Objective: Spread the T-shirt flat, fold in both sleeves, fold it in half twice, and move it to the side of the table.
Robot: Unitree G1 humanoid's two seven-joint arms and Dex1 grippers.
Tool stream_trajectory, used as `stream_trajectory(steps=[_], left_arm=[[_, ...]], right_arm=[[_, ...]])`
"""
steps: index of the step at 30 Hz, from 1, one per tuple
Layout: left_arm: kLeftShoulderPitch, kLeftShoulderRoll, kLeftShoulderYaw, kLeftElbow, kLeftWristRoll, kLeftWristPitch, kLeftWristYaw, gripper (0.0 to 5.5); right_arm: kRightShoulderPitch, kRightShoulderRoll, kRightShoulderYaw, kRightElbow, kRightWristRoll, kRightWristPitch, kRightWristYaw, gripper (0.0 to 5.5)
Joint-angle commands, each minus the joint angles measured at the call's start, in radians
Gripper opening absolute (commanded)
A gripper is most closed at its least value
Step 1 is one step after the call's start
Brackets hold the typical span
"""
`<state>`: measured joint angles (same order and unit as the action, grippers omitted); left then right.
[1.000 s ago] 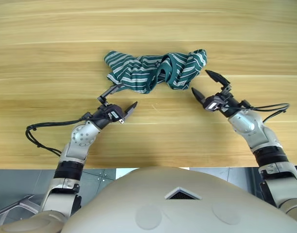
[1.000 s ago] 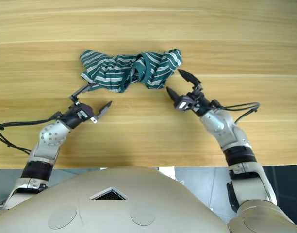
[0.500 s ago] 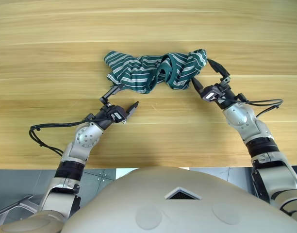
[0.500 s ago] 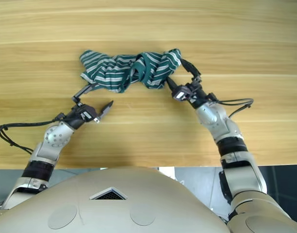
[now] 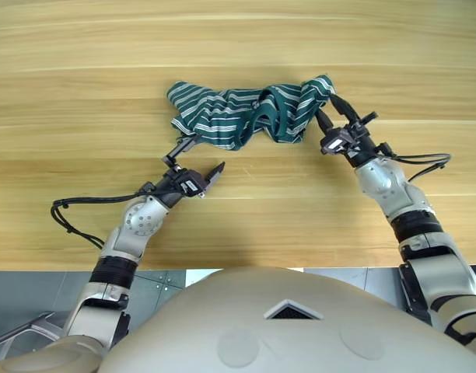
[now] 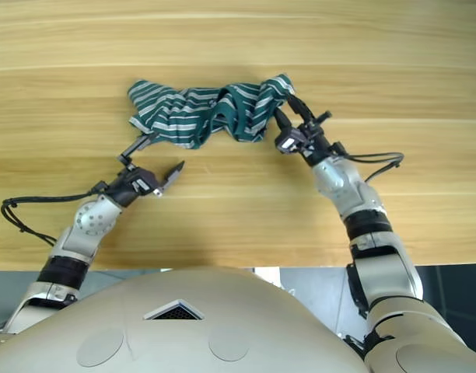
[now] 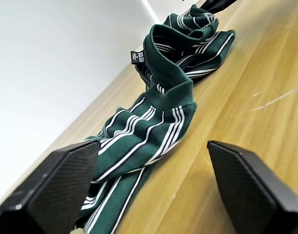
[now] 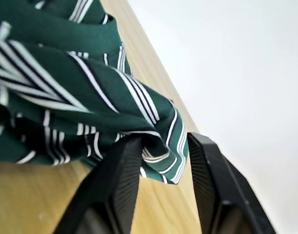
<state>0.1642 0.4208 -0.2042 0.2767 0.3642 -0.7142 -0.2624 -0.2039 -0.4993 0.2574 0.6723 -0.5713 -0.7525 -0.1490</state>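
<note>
A dark green T-shirt with white stripes lies crumpled in a long twisted bunch on the wooden table. My right gripper is at the bunch's right end, closing on a fold of the fabric. In the right wrist view that striped corner of the T-shirt sits between the two black fingers. My left gripper stands open just in front of the shirt's left end, one finger close to its hem, with nothing between its fingers. The left wrist view has the T-shirt lying beyond the gripper.
The table's near edge runs close in front of both arms. Bare wood stretches to the left, to the right and behind the shirt. Black cables hang off both forearms.
My right gripper moved forward and left onto the shirt's right end and began to close on the fabric, nudging that end up slightly. My left gripper crept a little closer to the left end and stayed open.
</note>
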Motion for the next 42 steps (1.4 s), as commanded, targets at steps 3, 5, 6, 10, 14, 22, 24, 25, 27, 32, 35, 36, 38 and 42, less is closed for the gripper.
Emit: stream_trajectory(steps=[3,5,6,10,14,22,24,25,27,32,35,36,38,42], left_arm=[[0.000,0.006,-0.020,-0.001,0.007,0.004,0.013,4.09],[0.003,0.007,-0.021,-0.009,0.008,0.005,0.018,4.09],[0.006,0.008,-0.018,-0.014,0.006,0.004,0.023,4.09],[0.025,0.028,0.014,-0.055,0.006,0.016,0.040,4.09],[0.034,0.074,0.022,-0.101,0.075,0.052,0.037,4.09],[-0.032,0.081,-0.009,-0.053,0.216,0.104,0.117,4.09],[-0.053,0.076,-0.022,-0.034,0.231,0.102,0.131,4.09],[-0.066,0.073,-0.030,-0.023,0.240,0.100,0.140,4.09],[-0.094,0.068,-0.048,0.003,0.256,0.099,0.162,4.09],[-0.141,0.072,-0.066,0.057,0.300,0.126,0.225,4.09],[-0.144,0.103,-0.069,0.067,0.331,0.160,0.244,4.09],[-0.127,0.133,-0.061,0.044,0.335,0.167,0.233,4.09],[-0.089,0.183,-0.037,-0.022,0.316,0.168,0.207,4.09],[-0.073,0.221,-0.013,-0.084,0.295,0.186,0.190,4.09]], right_arm=[[-0.017,-0.003,0.013,0.031,-0.007,0.002,-0.009,0.57],[-0.014,-0.005,0.013,0.039,-0.005,0.002,-0.012,0.21],[-0.013,-0.006,0.013,0.042,-0.003,0.002,-0.014,0.06],[0.003,-0.016,-0.001,0.029,0.006,0.004,-0.023,0.02],[0.021,-0.020,-0.017,0.016,0.017,-0.003,-0.038,0.02],[0.026,0.002,-0.105,-0.074,0.147,-0.066,-0.046,0.02],[0.026,0.006,-0.120,-0.091,0.171,-0.075,-0.037,0.02],[0.026,0.008,-0.122,-0.096,0.174,-0.074,-0.034,0.02],[0.030,0.011,-0.126,-0.104,0.176,-0.073,-0.032,0.02],[0.036,0.014,-0.147,-0.116,0.198,-0.081,-0.023,0.02],[0.035,0.018,-0.148,-0.109,0.196,-0.082,-0.023,0.02],[0.034,0.017,-0.148,-0.107,0.195,-0.080,-0.022,0.02],[0.030,0.017,-0.148,-0.098,0.191,-0.079,-0.023,0.02],[0.022,0.025,-0.144,-0.079,0.183,-0.079,-0.028,0.02]])
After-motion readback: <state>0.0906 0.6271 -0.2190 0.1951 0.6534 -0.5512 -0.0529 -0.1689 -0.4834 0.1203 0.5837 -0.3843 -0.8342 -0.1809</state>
